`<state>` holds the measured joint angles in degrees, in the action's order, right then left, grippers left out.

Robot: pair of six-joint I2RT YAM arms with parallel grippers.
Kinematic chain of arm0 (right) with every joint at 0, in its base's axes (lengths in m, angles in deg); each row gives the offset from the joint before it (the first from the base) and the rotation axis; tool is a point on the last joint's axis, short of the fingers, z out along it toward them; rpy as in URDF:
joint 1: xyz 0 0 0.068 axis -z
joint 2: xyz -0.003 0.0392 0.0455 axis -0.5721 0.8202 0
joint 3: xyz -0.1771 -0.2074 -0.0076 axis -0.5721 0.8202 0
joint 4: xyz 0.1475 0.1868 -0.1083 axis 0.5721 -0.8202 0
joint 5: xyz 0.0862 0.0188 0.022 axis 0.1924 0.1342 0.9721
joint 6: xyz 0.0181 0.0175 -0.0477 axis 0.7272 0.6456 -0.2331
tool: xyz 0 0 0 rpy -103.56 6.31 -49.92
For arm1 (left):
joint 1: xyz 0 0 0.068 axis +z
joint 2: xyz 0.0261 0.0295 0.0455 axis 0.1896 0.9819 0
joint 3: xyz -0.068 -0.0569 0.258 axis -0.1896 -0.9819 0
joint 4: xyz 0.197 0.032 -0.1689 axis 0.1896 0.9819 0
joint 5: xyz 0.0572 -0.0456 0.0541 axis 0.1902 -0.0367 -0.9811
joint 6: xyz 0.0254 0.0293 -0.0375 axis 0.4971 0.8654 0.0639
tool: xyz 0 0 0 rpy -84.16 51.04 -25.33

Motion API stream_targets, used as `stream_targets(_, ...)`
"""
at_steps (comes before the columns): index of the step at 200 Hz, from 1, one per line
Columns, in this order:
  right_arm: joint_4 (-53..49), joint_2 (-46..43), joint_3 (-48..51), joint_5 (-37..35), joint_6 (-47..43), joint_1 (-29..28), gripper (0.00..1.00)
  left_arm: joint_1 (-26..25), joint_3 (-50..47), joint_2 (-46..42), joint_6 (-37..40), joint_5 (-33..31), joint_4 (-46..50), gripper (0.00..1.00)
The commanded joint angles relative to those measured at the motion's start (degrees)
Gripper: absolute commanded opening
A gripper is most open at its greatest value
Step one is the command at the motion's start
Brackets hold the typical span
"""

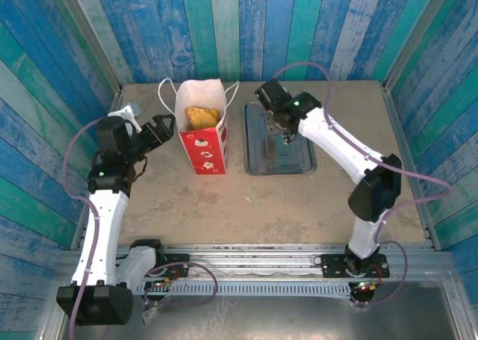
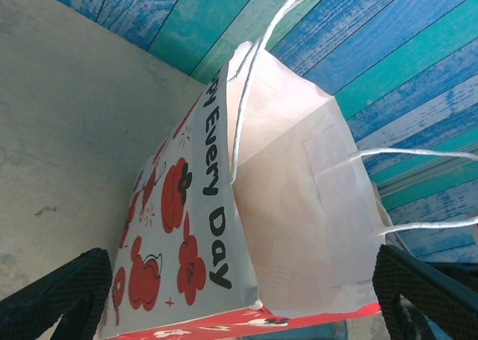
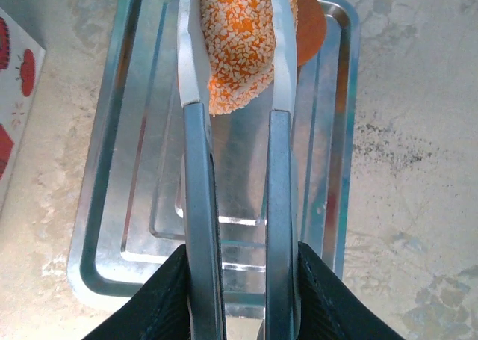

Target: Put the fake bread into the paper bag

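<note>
Left arm (image 1: 101, 213) & right arm (image 1: 336, 142): white links, black joints, green LED (image 1: 296, 101) ea. Thin purple cables (image 1: 299, 63) loop off both; black bases.

Bag (image 2: 246, 205): black lettering "Every Day" on the white band of its printed face, running from 12 toward 5 o'clock. Preceding letters are "ppy".

Shiny metal tray (image 3: 104, 228) and tongs (image 3: 200, 205), matt paper bag (image 2: 299, 228), rough crumbed bread (image 3: 239, 48)

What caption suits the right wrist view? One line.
Right gripper squeezes tongs around a crumbed orange roll over the metal tray.
</note>
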<state>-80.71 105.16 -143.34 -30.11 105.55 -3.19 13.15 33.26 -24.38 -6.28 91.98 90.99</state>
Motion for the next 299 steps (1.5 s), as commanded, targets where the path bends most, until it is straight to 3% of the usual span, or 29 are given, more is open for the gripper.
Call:
stream_targets(1,4.31,-5.72,3.40,0.09,-0.25,-0.31,0.30,0.33,0.96,1.25,-3.42,3.41,-2.43,0.94)
stream_targets(107,7.13,-24.73,10.80,4.98,-3.82,-0.80,0.30,0.30,-2.37,4.77,-7.82,9.63,-10.00,1.00)
stream_targets(154,7.40,-27.57,8.10,3.23,-6.07,-4.00,0.30,0.27,-2.60,7.09,-7.87,10.93,-11.95,0.94)
stream_targets(234,8.36,-22.91,-5.34,-0.87,-11.85,-11.85,0.30,0.30,-3.65,9.70,-7.74,9.24,-14.14,0.82)
stream_targets(299,8.04,-10.98,-15.05,0.26,-16.69,-18.91,0.31,0.26,-4.62,9.77,-7.80,7.79,-14.80,0.66)
